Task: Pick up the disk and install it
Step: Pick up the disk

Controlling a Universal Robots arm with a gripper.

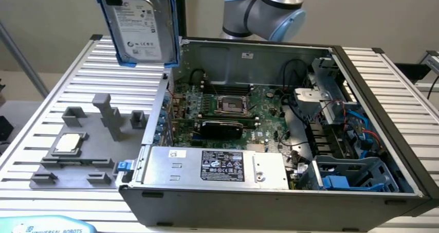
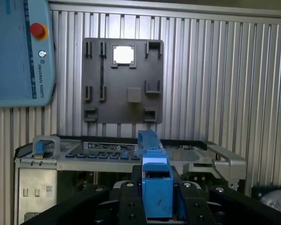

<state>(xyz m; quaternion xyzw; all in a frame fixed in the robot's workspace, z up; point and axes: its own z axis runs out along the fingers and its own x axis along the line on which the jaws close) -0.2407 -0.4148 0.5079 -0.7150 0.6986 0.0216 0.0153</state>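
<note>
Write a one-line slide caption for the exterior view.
Blue-framed disk hangs upright over the open computer case edge, label facing the camera.

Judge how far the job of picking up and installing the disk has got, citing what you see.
Done: the disk is picked up and hangs upright in the air, high above the table. In hand: the fingers clamp its blue carrier. Left: installing. The disk is outside the open case, at the exterior view's left.

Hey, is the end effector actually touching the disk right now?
Touching. The wrist view shows the blue carrier of the disk clamped between the black fingers of the end effector, with no gap on either side.
</note>
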